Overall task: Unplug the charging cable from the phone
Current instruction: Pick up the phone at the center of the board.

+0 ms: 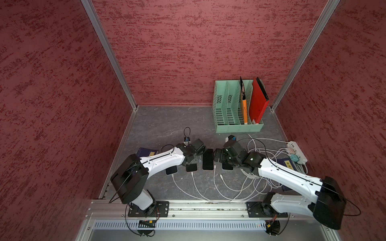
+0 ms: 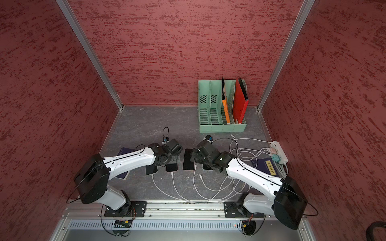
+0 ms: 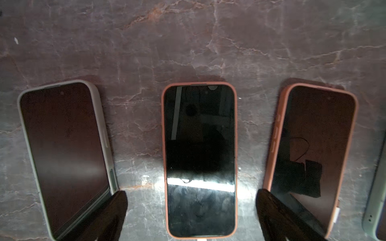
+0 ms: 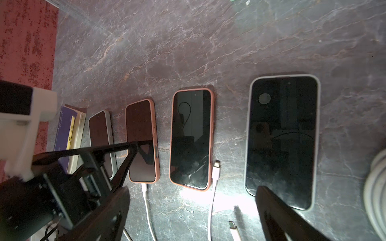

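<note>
Left hand gapes wide over the pink-cased phone (charging cable plugged in); right hand likewise spread, empty.

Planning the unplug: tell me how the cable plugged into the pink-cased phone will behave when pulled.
Probably floppy: the cable lies in loose curves. The phone lies flat, unheld on the smooth table, so it may slide along.
</note>
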`<state>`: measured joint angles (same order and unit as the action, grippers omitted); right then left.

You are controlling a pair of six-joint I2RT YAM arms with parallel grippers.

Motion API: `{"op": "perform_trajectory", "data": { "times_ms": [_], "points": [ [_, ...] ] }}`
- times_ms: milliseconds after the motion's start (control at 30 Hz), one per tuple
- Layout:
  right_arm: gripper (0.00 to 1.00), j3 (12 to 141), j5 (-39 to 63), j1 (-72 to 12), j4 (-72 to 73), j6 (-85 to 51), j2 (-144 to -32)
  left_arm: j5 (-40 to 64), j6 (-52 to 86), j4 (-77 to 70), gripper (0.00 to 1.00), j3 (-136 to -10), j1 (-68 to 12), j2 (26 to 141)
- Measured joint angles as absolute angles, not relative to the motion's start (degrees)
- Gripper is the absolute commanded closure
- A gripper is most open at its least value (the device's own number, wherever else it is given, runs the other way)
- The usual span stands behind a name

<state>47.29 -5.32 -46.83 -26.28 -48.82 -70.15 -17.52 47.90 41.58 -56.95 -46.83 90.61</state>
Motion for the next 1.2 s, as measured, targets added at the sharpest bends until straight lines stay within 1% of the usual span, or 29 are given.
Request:
{"op": "perform_trajectory", "data": {
  "times_ms": [133, 367, 633, 967, 1200],
  "points": [
    [0.02, 47.29, -3.46, -46.81, -24.49, -48.62, -69.93, -16.14, 49.32, 41.28, 0.0, -57.45, -46.59, 93.14],
    [0.02, 46.92, -1.23, -46.81, -23.35, -47.92, -66.87, -15.03, 51.51, 40.36, 0.0, -58.0, -46.39, 93.73],
    [0.02, 45.34, -0.03, -46.81, -23.35, -47.53, -64.51, -14.22, 52.07, 40.12, 0.0, -60.05, -45.25, 98.13],
    [0.02, 45.15, 0.32, -46.81, -23.33, -47.48, -64.4, -13.13, 51.81, 40.25, 0.0, -60.29, -44.38, 99.85],
    [0.02, 45.15, 0.43, -46.81, -23.33, -47.46, -64.4, -12.21, 51.35, 40.42, 0.03, -60.69, -44.56, 101.56]
  ]
}}
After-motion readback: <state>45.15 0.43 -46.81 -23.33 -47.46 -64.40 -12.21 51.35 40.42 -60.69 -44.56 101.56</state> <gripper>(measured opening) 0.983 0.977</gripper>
